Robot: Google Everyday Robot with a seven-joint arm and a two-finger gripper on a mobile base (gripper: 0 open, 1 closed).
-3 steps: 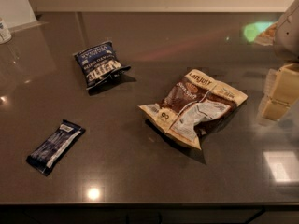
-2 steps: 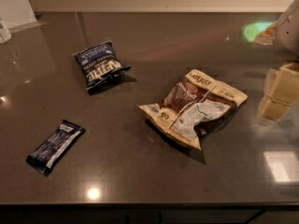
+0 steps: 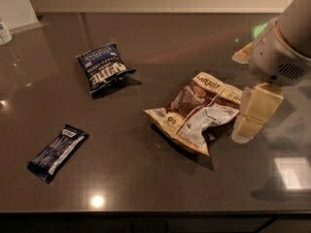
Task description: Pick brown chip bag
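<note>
Where the dark, glossy bench (image 3: 146, 188) comes nearest, a slim dark blue bar wrapper (image 3: 57, 152) is seen at the near left. It is laid flat and aslant, with its far end turned to the right. A small bright glint of light is mirrored in the bench just to the near right of it.

Farther in and right of the middle, the brown bag (image 3: 197, 113) is found lying on the bench. It is crinkled, dark brown with cream edges and a silvery-white patch on its near right part, and is the largest package there. It is set aslant from near left to far right, and a shadow is cast along its near edge.

Just beside its right edge the hand (image 3: 253, 114) is held, cream-coloured and pointed down toward the bench. The bag is not touched, and the hand is wide open. Above the hand, the white rounded arm (image 3: 279, 57) is seen entering from the far right corner.

Farther off and to the left, a smaller blue bag (image 3: 103, 69) with white lettering is laid on the bench, well apart from the brown bag and from the wrapper. At the far left edge, part of a small bottle (image 3: 4, 32) is cut off by the frame.
</note>
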